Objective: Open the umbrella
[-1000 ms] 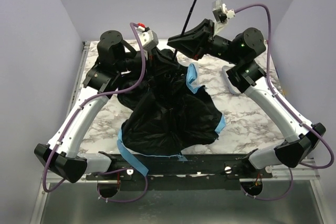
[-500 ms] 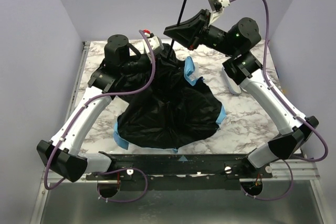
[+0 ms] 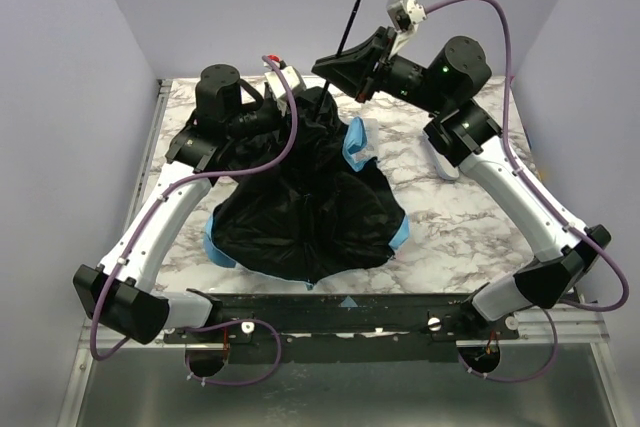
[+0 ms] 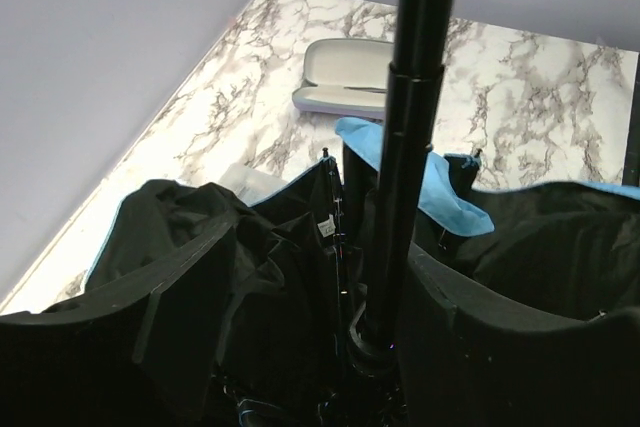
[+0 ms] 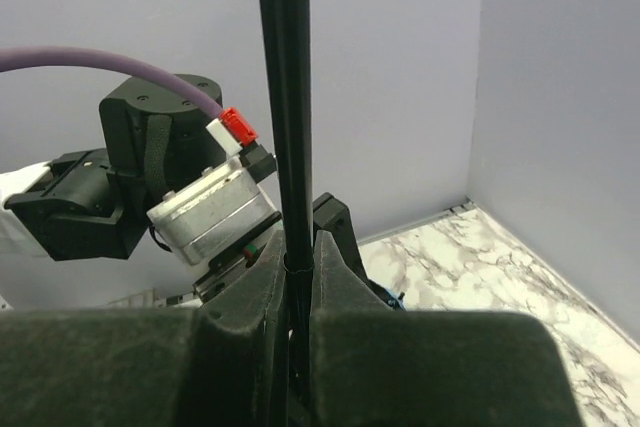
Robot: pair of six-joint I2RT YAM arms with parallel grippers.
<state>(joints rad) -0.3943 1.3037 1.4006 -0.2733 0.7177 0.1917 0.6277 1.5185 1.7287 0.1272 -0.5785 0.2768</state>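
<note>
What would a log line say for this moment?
task: open umbrella | right fingers: shut on shaft | left fingers: straddling shaft base, grip unclear | canopy: slumped on table, unopened

The top view looks down from behind the arm bases over the whole counter (image 3: 455,222). The 2 wrist views sit close against the umbrella (image 4: 405,147), which all 3 share.

This looks like a robot lab. Two robot arms (image 3: 165,212) with purple cables (image 3: 507,57) are bolted to a black rail (image 3: 350,309) at the bottom of the top view. Plain lilac walls (image 3: 70,47) box in the marble table (image 3: 470,227)
</note>
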